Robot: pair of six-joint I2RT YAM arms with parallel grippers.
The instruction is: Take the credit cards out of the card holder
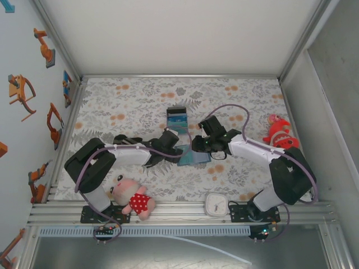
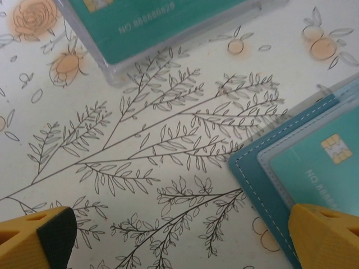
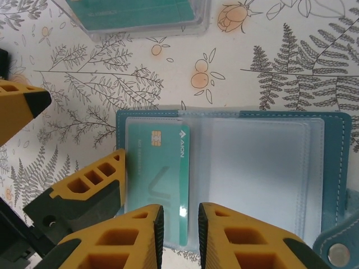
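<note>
Item: steel-blue bifold card holder [image 3: 339, 168], stitched edge, lying open and flat on the floral-print desk [image 3: 269, 67], midway between the two arms in the top view [image 1: 193, 158]. Contents: one teal credit card [image 3: 160, 174] with a gold chip, seated under the clear plastic sleeve [image 3: 263, 168] of the left-hand panel; the right-hand panel looks empty. Orientation: in the right wrist view the card's long axis runs straight away from the right gripper [image 3: 179, 210], chip end far, plain short end nearest and lying below the jaws. Right jaws: drawn close with a narrow slot between them; they hover above the card and do not pinch its end. Left gripper [image 2: 179, 216]: jaws spread wide, one yellow finger [image 3: 90, 185] at the holder's outer left edge beside the card, the other out on bare desk, holding nothing. Judgement: the right arm is the nearer and better aligned, so the card would likely have to slide out along its own length toward that gripper, with the left finger placed to steady the holder. Also present: a clear plastic rack holding several cards, a teal one in front, standing on the desk beyond the holder and apart from it.
</note>
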